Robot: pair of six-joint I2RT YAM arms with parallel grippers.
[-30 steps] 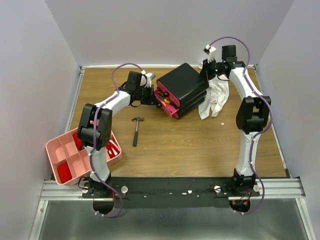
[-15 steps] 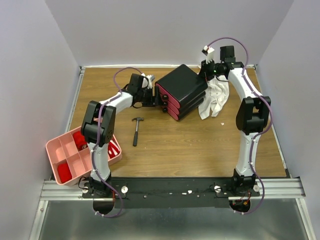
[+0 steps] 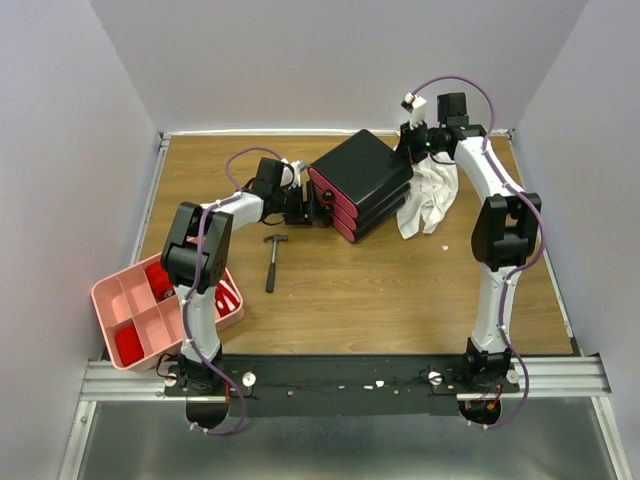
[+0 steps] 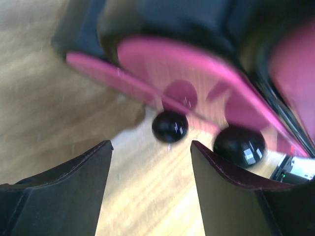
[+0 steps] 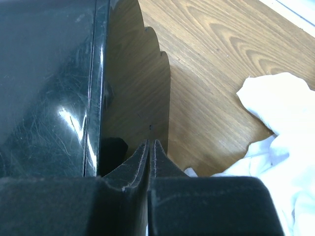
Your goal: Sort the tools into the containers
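Left wrist view: left pincer [image 4: 150,147] agape, gripping nothing, black knob [image 4: 170,126] just beyond on a magenta drawer [image 4: 197,78]. Seemingly not finished there. From above: pink tray [image 3: 105,300] nearest, hammer [image 3: 273,262] loose on table [image 3: 380,290], then drawer box [image 3: 365,170]. Right pincer [image 5: 149,147] pinched shut, empty, behind it. Next: close on that knob.

The black box [image 5: 44,88] is hard glossy plastic, shiny enough to throw glare but covered in fine hairline scratches. Its pink drawers [image 4: 197,69] look like smooth slick plastic too, with little black knobs [image 4: 170,126] polished like beads. The table [image 3: 350,290] is wood-grain with a low satin sheen, the white cloth [image 3: 425,200] is soft and rumpled, and the pale-pink tray [image 3: 100,300] looks like duller, matt plastic.
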